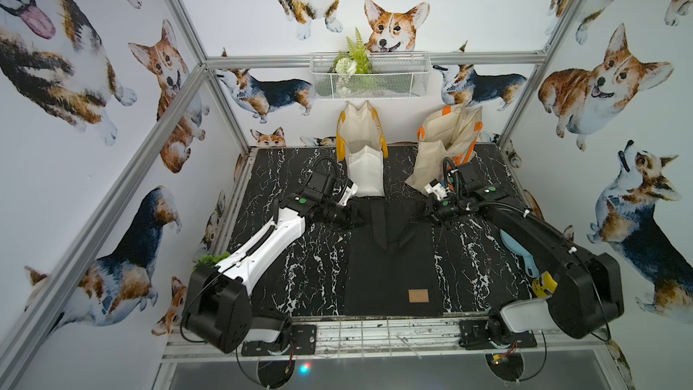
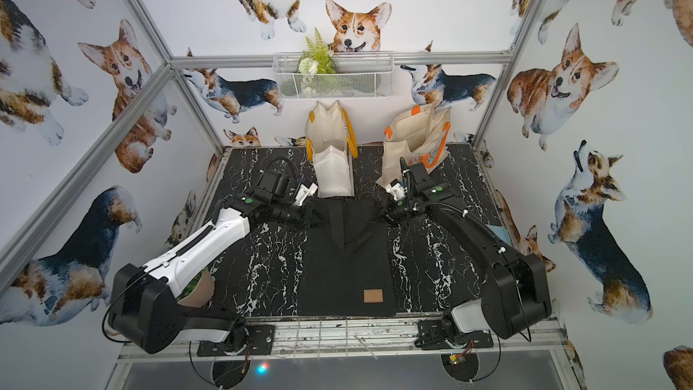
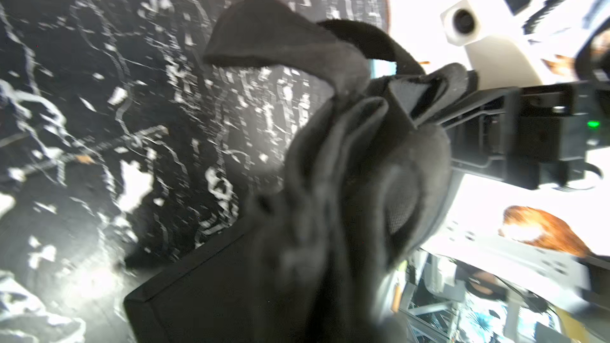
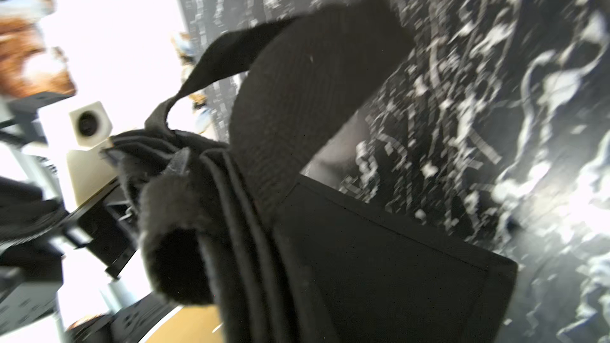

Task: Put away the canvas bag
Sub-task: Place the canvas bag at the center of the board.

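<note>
Both the left hand and right hand pinch top corners of the flat black canvas bag, likely to lift it level.

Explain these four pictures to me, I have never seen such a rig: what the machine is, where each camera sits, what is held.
Two robot arms stand at the near edge of a black marbled table. Two pictures come from one overhead camera head and look nearly alike; the other two come from a camera on each arm's wrist, so they show blurry cloth close up. A black canvas bag lies mostly flat in the middle. The left tool and the right tool are each shut on its far end, one at each side, bunching the cloth. At the back stand a cream bag with yellow handles and a cream bag with orange handles, below a wire basket holding greenery.
</note>
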Controlling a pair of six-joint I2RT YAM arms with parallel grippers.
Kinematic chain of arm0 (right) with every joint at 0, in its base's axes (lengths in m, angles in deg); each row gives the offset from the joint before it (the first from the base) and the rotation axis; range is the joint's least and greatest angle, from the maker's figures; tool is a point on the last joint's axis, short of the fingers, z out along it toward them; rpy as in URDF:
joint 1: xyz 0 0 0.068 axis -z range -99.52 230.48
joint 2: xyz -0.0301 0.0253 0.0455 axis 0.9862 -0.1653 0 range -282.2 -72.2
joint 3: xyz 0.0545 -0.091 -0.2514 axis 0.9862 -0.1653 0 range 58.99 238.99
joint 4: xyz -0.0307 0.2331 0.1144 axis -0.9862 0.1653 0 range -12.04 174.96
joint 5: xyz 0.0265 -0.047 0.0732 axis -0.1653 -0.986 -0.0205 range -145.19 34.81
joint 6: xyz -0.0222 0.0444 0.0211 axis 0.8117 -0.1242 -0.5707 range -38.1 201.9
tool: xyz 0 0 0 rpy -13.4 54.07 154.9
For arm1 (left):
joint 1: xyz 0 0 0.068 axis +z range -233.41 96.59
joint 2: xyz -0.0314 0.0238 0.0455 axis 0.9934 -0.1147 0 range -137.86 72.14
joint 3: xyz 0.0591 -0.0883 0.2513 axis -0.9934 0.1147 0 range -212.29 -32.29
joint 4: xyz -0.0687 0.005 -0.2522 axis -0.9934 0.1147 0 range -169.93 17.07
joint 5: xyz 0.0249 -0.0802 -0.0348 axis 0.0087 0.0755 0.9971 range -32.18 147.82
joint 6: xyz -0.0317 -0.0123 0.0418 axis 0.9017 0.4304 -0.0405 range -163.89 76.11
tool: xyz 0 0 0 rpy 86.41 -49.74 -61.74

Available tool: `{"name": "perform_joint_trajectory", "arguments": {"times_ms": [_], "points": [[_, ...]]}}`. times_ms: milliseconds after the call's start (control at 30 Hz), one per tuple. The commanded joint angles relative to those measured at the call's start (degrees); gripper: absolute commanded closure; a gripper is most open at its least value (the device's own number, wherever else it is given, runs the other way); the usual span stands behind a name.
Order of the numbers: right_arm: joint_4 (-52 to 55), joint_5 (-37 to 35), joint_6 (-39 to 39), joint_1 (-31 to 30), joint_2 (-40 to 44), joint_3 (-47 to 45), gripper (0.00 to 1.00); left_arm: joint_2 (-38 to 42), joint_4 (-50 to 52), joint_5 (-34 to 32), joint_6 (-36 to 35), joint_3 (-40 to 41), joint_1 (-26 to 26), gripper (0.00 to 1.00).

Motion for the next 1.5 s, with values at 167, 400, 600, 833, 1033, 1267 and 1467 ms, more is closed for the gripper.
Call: {"name": "perform_joint_trajectory", "arguments": {"times_ms": [167, 400, 600, 833, 1033, 1267, 1467], "points": [[2.9, 9.0, -11.6, 0.7, 4.2, -6.0, 1.00, 9.1, 7.3, 1.9, 8.2, 1.3, 0.0, 0.69], [3.5, 4.1, -1.0, 6.3, -14.0, 3.7, 0.68, -2.4, 3.1, -1.0, 3.9, 0.3, 1.7, 0.58], [5.8, -0.6, 3.0, 8.6, -21.7, 11.1, 0.32, -4.5, 6.1, -4.2, 0.3, -2.2, 1.8, 0.53], [10.7, -9.5, 8.9, 8.6, -18.4, 10.2, 0.31, 1.3, 8.3, -6.8, -0.9, 1.3, 2.0, 0.53], [11.1, -14.6, 9.9, 8.5, -9.2, 1.4, 0.34, 7.6, 1.5, -4.8, 5.5, 8.2, 0.2, 0.53], [0.6, -8.6, 3.2, -3.0, -2.3, -10.7, 0.61, 7.1, -8.5, -9.5, 12.5, 16.4, -11.5, 0.56], [-20.3, -6.2, -11.0, -15.2, -4.8, -19.3, 0.87, 0.6, -16.1, -10.9, 17.1, 19.6, -19.5, 0.74]]}}
